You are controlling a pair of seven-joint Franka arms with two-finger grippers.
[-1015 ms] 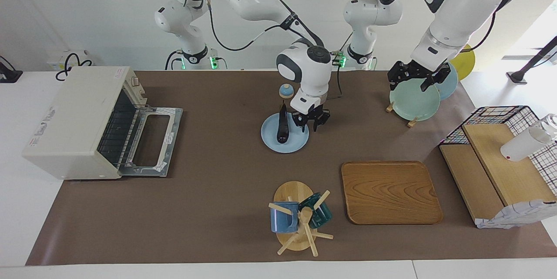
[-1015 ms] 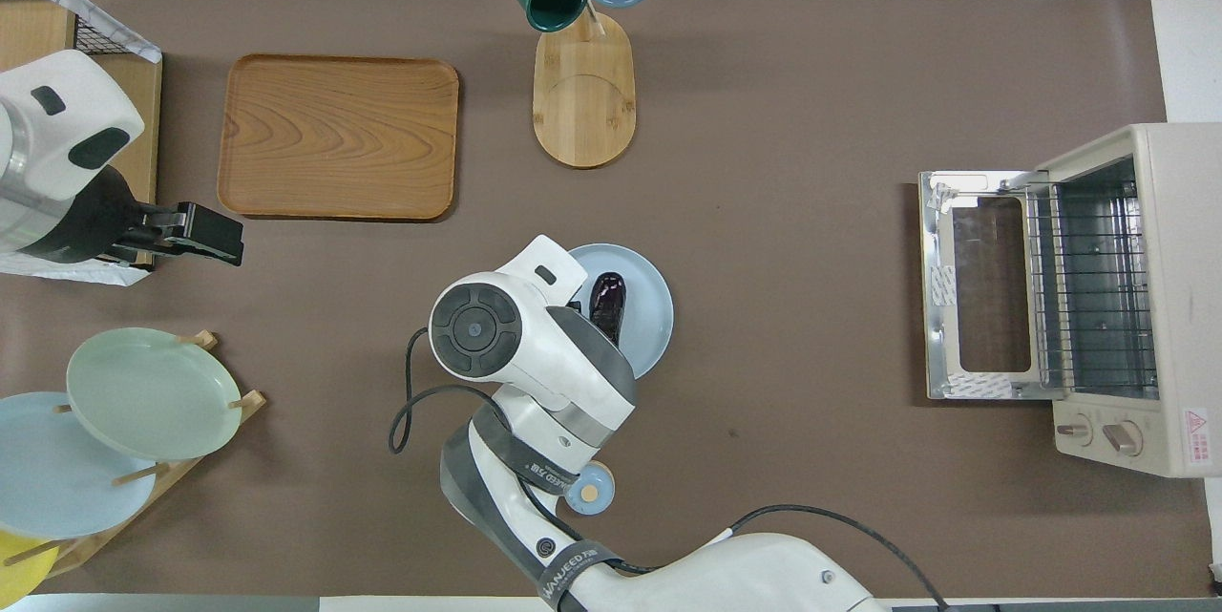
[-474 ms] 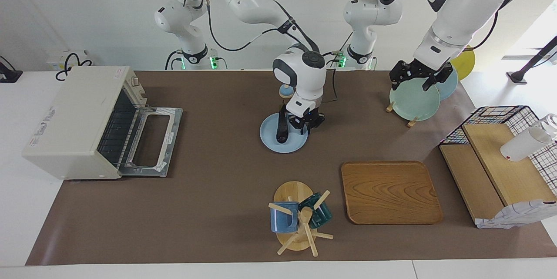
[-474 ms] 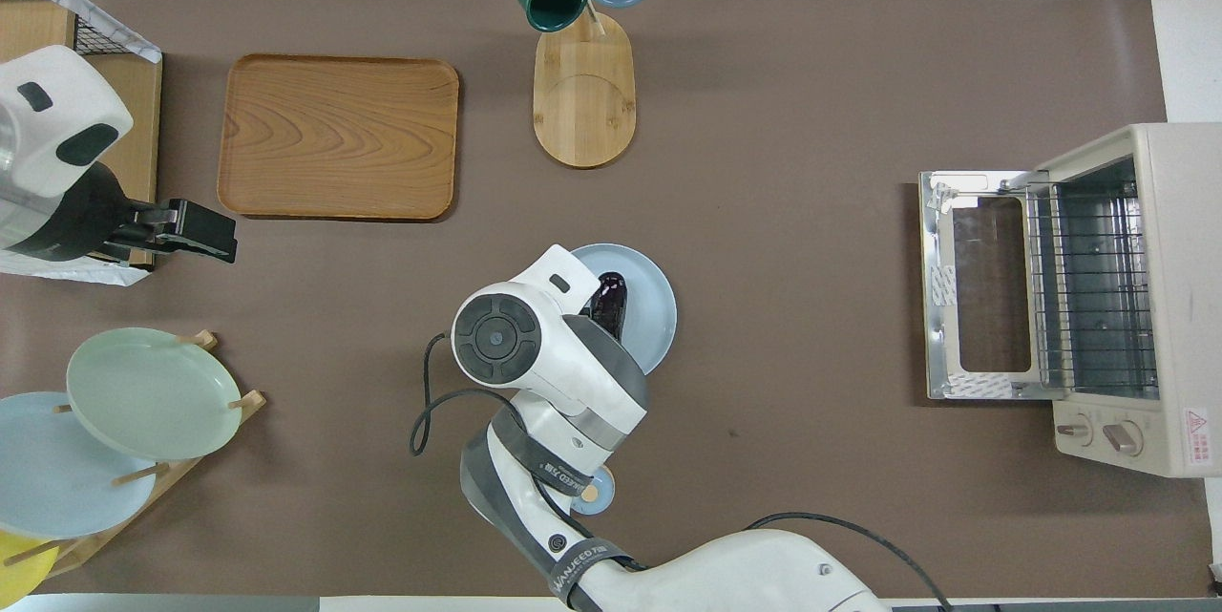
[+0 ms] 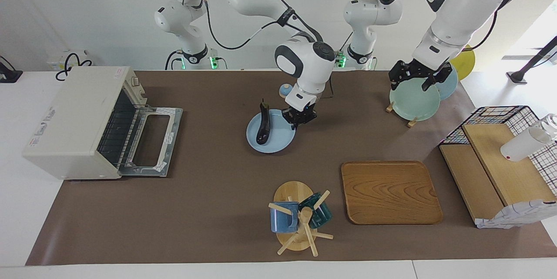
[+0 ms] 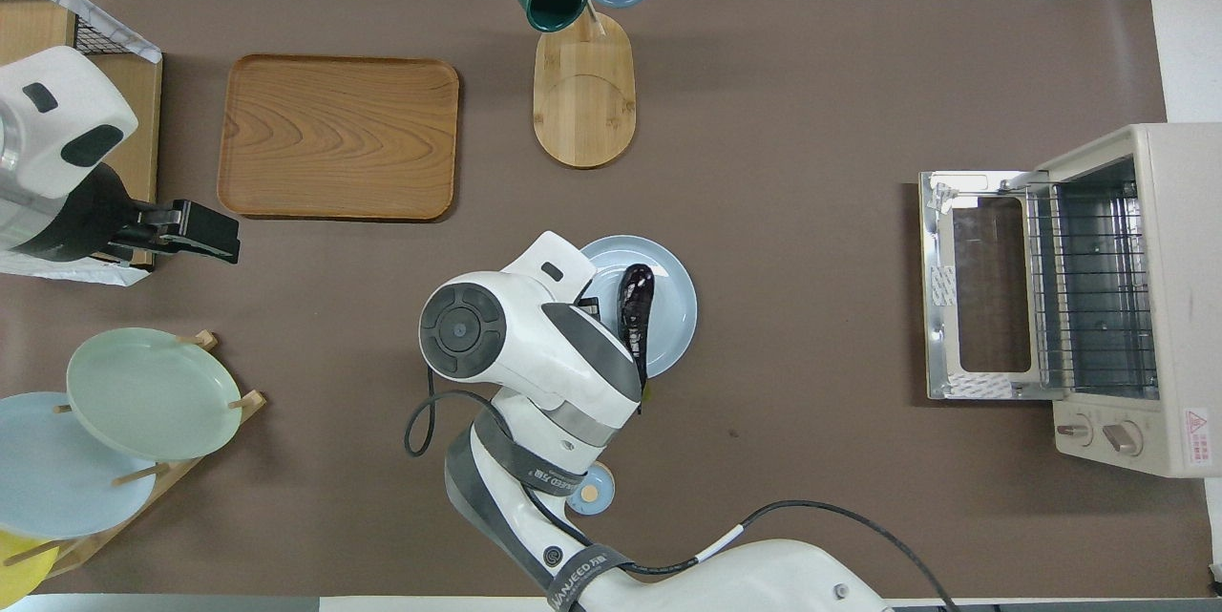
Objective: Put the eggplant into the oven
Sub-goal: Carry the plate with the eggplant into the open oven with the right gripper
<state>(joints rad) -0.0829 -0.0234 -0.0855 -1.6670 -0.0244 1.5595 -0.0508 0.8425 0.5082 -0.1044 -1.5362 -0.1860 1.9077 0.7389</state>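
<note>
The dark purple eggplant (image 5: 263,126) lies on a light blue plate (image 5: 276,144) in the middle of the table, and it also shows in the overhead view (image 6: 635,311). Its stem end points toward the robots. My right gripper (image 5: 296,121) is down at the plate's rim, on the side toward the left arm's end, and looks shut on it. In the overhead view its own wrist hides it. The cream oven (image 5: 72,113) stands at the right arm's end with its door (image 5: 152,139) dropped open and its rack showing (image 6: 1088,287). My left gripper (image 5: 411,84) waits in the air by the plate rack.
A mug tree (image 5: 299,220) and a wooden tray (image 5: 389,192) lie farther from the robots than the plate. A plate rack (image 5: 413,101) and a wire basket with wooden boards (image 5: 500,161) stand at the left arm's end. A small blue knobbed object (image 5: 285,91) sits near the robots.
My right gripper closed in on the plate's rim. The plate slid toward the oven, and the eggplant on it turned a little. The left arm barely moved.
</note>
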